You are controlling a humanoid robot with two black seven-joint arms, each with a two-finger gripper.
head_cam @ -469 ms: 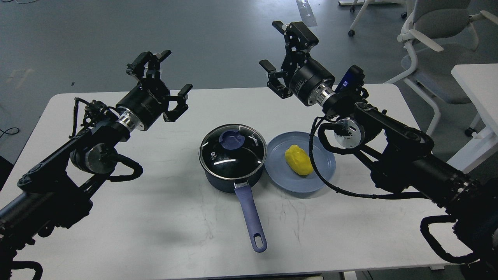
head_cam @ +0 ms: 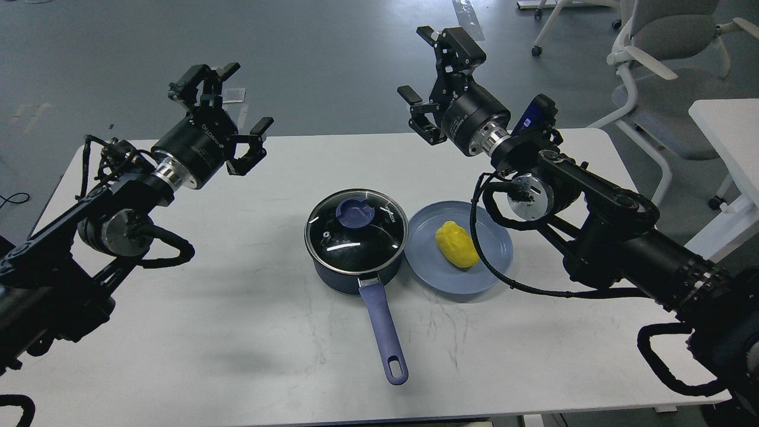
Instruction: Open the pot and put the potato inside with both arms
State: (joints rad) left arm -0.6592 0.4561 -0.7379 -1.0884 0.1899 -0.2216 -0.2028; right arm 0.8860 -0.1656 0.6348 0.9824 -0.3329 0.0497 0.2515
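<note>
A: What is seen first?

B: A white table is seen across the view, with both black arms raised above it. The left arm is brought in from the left edge and the right arm from the right.

A: How are the grippers held?

B: The left gripper is held high over the far left part of the table, its fingers spread wide with nothing between them. The right gripper is raised beyond the table's far edge, and its fingers are likewise spread apart and empty. Neither is in touch with any object.

A: Where is the pot found?

B: The pot is set near the middle of the table, its long blue handle pointed toward the near edge. It is covered by a glass lid with a blue knob.

A: And the potato?

B: The potato is laid on a blue-grey plate, which is placed just beside the pot on its right, the rims close together. A black cable of the right arm is seen curved across the plate's right side. Office chairs are seen on the floor beyond.
</note>
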